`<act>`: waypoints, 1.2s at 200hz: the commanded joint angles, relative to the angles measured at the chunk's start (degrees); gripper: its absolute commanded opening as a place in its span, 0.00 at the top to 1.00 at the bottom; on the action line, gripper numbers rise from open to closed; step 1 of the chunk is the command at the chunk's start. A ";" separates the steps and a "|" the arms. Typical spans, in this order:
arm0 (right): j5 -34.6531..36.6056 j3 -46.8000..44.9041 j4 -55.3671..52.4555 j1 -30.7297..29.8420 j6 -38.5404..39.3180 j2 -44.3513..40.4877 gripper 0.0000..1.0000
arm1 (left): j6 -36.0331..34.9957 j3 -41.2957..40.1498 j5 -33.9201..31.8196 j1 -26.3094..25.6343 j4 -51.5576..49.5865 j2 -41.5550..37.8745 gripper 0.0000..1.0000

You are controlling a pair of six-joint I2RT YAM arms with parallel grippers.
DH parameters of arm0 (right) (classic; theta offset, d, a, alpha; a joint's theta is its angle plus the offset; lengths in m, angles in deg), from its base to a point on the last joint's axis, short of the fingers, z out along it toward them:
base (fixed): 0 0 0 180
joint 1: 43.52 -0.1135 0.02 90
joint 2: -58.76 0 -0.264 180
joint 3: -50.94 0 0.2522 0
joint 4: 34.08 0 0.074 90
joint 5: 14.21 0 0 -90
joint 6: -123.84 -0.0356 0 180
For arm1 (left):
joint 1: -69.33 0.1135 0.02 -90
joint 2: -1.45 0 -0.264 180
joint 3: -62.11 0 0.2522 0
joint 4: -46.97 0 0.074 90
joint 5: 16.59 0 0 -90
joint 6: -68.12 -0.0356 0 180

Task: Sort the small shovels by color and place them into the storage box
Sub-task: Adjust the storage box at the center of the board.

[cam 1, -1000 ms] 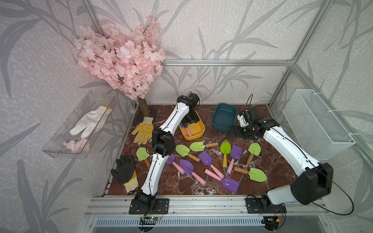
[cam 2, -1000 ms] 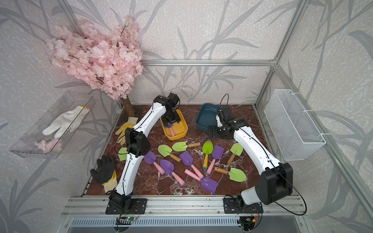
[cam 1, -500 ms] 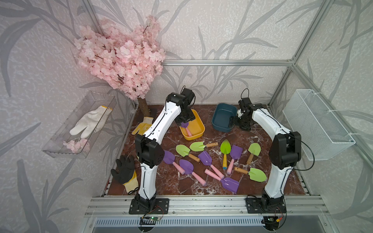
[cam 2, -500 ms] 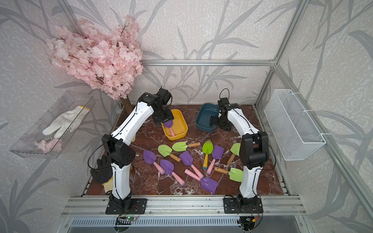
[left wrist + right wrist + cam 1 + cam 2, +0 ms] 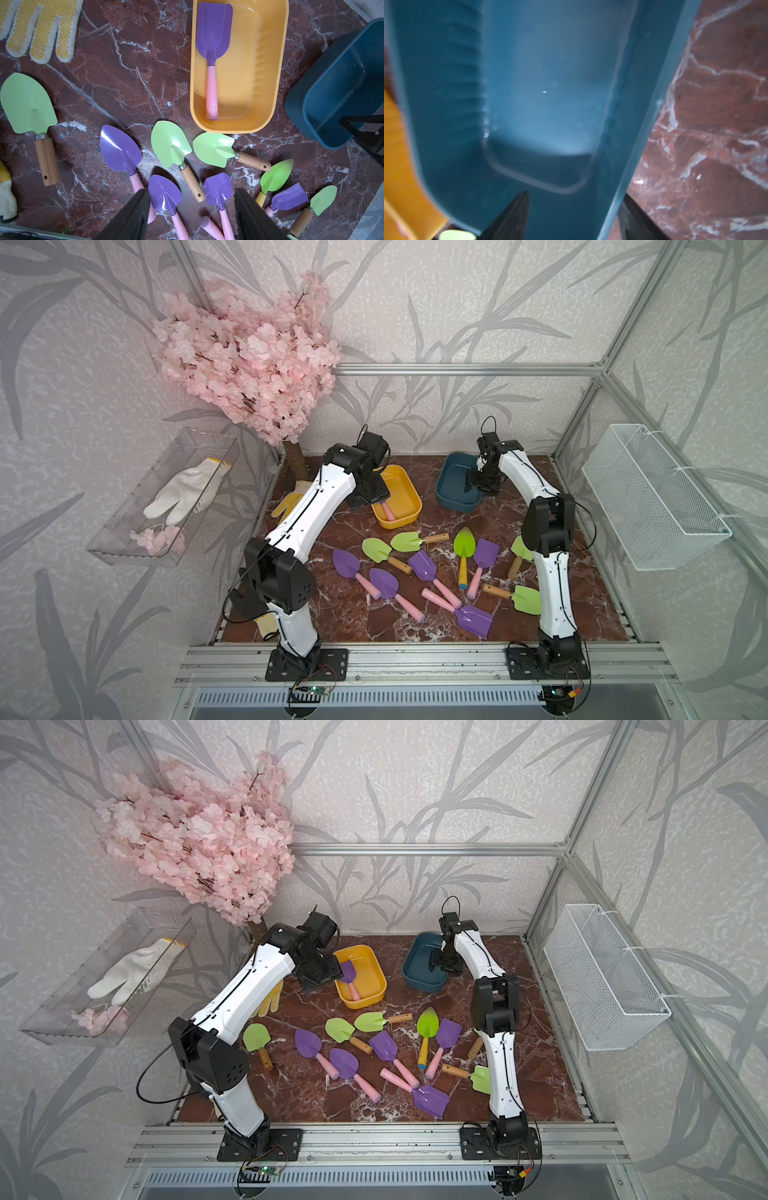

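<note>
Shovels partly sorted, one purple one in a tub

A purple shovel (image 5: 213, 41) with a pink handle lay flat inside the yellow tub (image 5: 268, 83), which sat beside the teal tub (image 5: 446, 83) at the back of the marble table (image 5: 332, 614). The left gripper (image 5: 191, 190) hung just beside the yellow tub with its fingers apart and nothing between them. The right gripper (image 5: 576, 193) was over the teal tub, fingers apart astride its side wall, one inside and one outside, the inner one clear of the wall. The other shovels (image 5: 423, 565), purple and green, lay scattered nearer the arm bases, a few overlapping.
</note>
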 commanded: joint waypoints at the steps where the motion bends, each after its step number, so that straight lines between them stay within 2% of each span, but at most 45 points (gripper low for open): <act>1: 2.03 5.16 -7.42 0.15 2.18 2.61 0.44 | 0.08 -2.24 -1.51 -0.20 0.47 -3.51 0.33; 38: 3.19 7.55 -8.54 0.24 2.86 4.07 0.56 | -0.01 -4.50 -2.06 -0.23 0.50 -6.17 0.33; 86: 2.92 6.41 -9.21 -0.28 4.68 3.55 0.82 | -0.19 -6.61 -2.80 -0.25 0.19 -8.58 0.33; 105: 2.58 5.61 -9.21 -0.44 5.27 3.09 0.88 | -0.01 -7.63 -2.85 -0.24 0.46 -9.37 0.33; 149: 2.37 5.02 -9.63 -0.89 6.63 2.78 0.95 | 0.08 -9.17 -2.94 -0.21 0.39 -11.11 0.33; 240: 2.97 1.65 -9.63 -3.79 9.76 0.30 0.95 | 0.19 -11.71 -3.57 -0.25 0.19 -13.81 0.33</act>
